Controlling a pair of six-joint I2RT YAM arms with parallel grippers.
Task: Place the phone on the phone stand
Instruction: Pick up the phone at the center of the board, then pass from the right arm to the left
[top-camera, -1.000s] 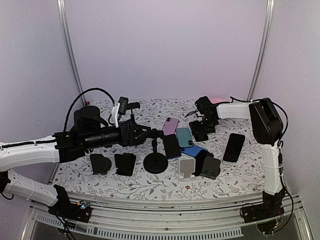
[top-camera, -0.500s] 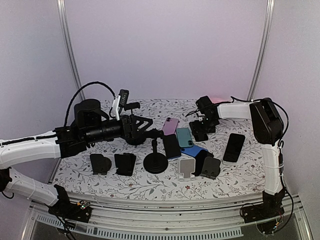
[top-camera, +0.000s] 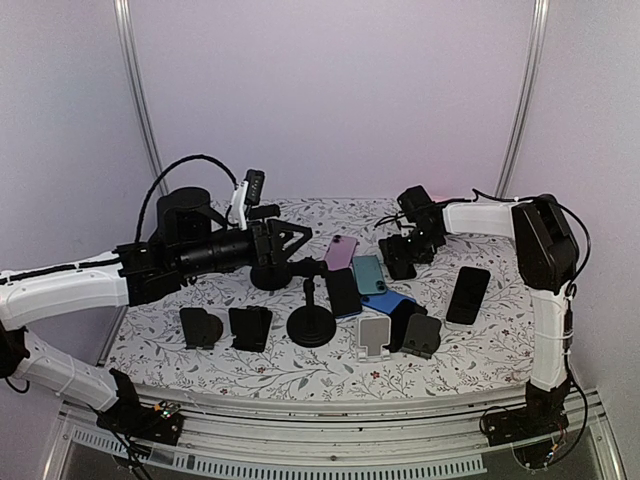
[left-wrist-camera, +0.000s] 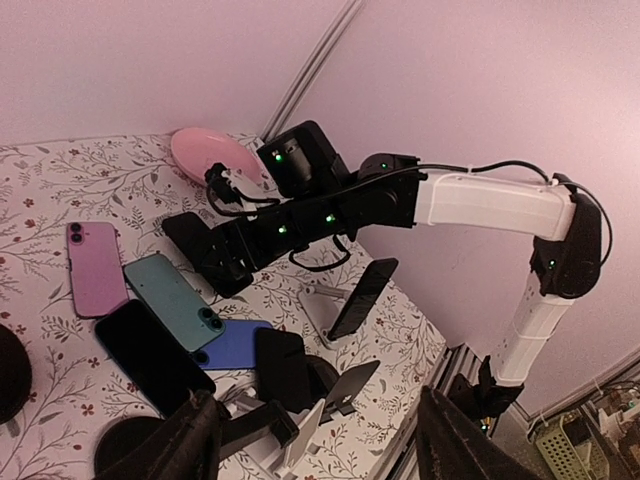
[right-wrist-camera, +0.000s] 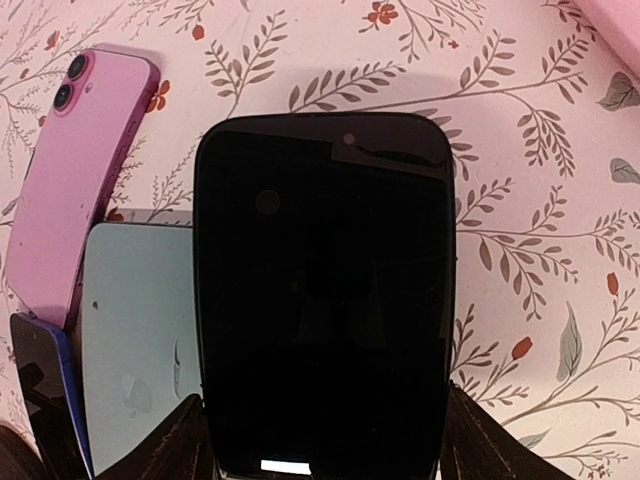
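Right end effector (top-camera: 405, 252) grips the black phone (right-wrist-camera: 322, 290) by its sides and should lift it and pass it to the left end effector (top-camera: 300, 245), which hangs open.

Black phone (right-wrist-camera: 322, 290) — dark screen, seemingly lifted — well behind grey phone stand (top-camera: 374, 337).

The right claw (top-camera: 406, 250) holds a black phone (top-camera: 400, 266) above the floral surface (top-camera: 200, 295), near a teal phone (top-camera: 368, 272) and a pink phone (top-camera: 341, 250). The left claw (top-camera: 305, 250) hovers above a round-based stand (top-camera: 312, 324).
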